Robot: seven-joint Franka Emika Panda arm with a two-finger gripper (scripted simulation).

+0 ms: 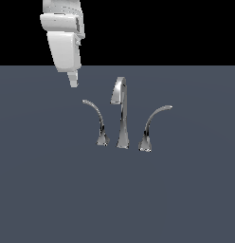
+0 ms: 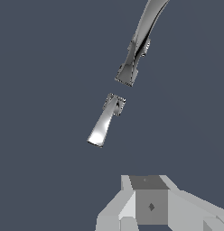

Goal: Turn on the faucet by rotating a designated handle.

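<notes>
Slate-grey bench [image 1: 53, 199] under a black backdrop, chrome faucet [image 1: 121, 114] standing mid-surface.

The handle [image 1: 94, 118], the thinner lever on the exterior view's left of the hooked spout [image 1: 120, 95], arcs from its small flared base to a tip pointing left. The white pincer [image 1: 73, 80] hangs above and left of that tip, clear of it, touching nothing; whether its fingers are apart or together I cannot tell.

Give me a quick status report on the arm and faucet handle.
Gripper above handle, not touching; open or shut unclear. Faucet untouched. Nothing between them.
</notes>
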